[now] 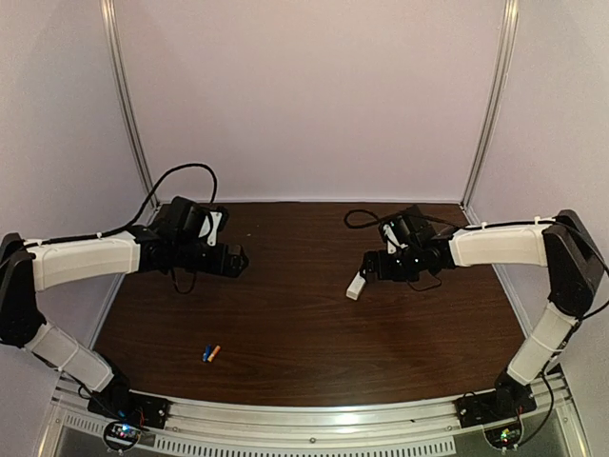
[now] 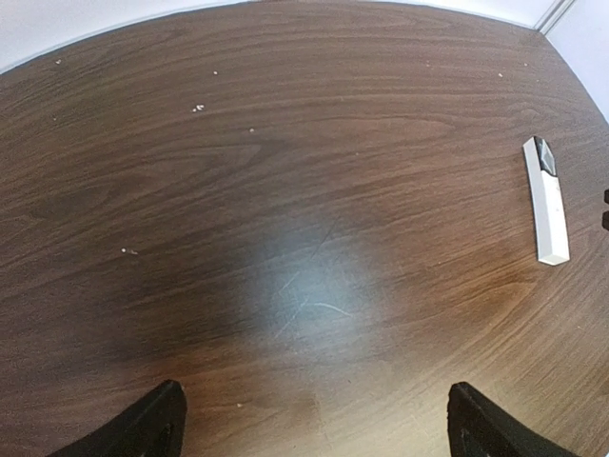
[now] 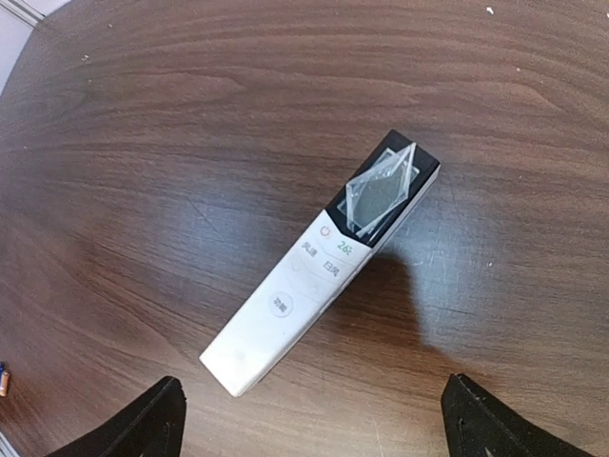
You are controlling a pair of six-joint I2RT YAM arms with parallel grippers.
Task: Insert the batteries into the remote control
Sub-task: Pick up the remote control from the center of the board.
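The remote control (image 3: 319,267) lies flat and face up on the dark wooden surface (image 1: 304,324). In the top view it sits right of centre, at about 3 o'clock. In the right wrist view its dark display end points to 1 o'clock. The right fingers (image 3: 157,419) stand wide apart, the remote's white end showing between them, untouched. The batteries (image 1: 209,352), one blue and one orange, lie side by side at about 7 o'clock, well apart from the remote. The left fingers (image 2: 152,424), at 9 o'clock, are also spread wide and hold nothing.
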